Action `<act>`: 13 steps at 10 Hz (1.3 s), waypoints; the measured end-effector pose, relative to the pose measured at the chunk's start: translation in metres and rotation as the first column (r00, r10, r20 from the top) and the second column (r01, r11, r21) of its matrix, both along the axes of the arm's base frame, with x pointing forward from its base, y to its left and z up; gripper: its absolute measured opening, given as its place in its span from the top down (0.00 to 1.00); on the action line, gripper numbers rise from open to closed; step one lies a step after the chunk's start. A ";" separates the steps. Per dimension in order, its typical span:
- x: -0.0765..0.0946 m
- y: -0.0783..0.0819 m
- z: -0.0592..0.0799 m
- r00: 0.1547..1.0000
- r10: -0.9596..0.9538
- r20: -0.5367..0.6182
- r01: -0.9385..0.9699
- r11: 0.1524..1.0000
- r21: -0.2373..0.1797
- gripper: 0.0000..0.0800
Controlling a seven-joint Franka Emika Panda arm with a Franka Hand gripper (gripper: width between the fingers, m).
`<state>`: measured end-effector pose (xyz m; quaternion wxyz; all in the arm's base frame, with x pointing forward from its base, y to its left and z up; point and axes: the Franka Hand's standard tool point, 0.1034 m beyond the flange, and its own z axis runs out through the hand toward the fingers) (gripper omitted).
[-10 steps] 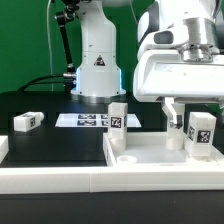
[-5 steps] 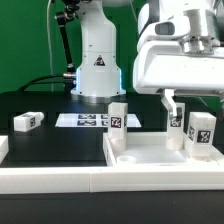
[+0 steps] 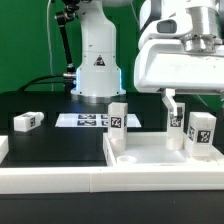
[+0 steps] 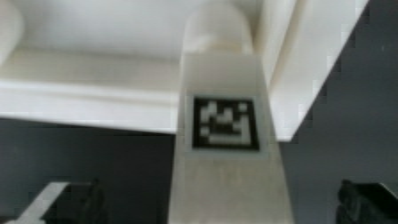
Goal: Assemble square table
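The white tabletop (image 3: 150, 158) lies at the exterior view's right with its rim up. Three white tagged legs stand upright on it: one at its left back corner (image 3: 118, 116), one at the right (image 3: 201, 133), and one partly hidden behind it (image 3: 176, 127). A fourth leg (image 3: 26, 121) lies loose on the black table at the left. My gripper (image 3: 180, 105) hangs open at the top of the right leg. In the wrist view that leg (image 4: 226, 130) runs between my dark fingers (image 4: 64, 200) with a gap on each side, and my gripper (image 4: 214, 205) touches nothing.
The marker board (image 3: 85, 120) lies flat in front of the robot's base (image 3: 97, 62). A long white rail (image 3: 50, 181) runs along the front edge, and another white piece (image 3: 3, 148) sits at the far left. A green wall is behind.
My gripper rose a little between one second and half a second ago. It has held still since. The legs and tabletop have not moved.
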<state>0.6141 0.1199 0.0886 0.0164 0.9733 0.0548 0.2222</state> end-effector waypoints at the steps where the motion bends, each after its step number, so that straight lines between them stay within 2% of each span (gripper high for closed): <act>1: 0.000 0.000 0.000 0.997 -0.009 -0.079 0.009 1.000 -0.004 0.19; 2: 0.001 -0.007 -0.001 0.990 -0.013 -0.138 0.011 1.000 -0.016 0.19; 6: -0.002 -0.012 0.000 0.915 -0.048 -0.401 0.033 0.999 -0.043 0.19; 7: -0.008 -0.014 -0.001 0.874 -0.060 -0.483 0.038 0.998 -0.056 0.19; 8: -0.006 -0.015 0.001 0.843 -0.069 -0.534 0.040 0.997 -0.066 0.19; 9: 0.003 -0.013 0.001 0.855 -0.067 -0.515 0.040 0.997 -0.064 0.19; 13: 0.019 -0.006 0.005 0.868 -0.078 -0.491 0.054 0.997 -0.063 0.19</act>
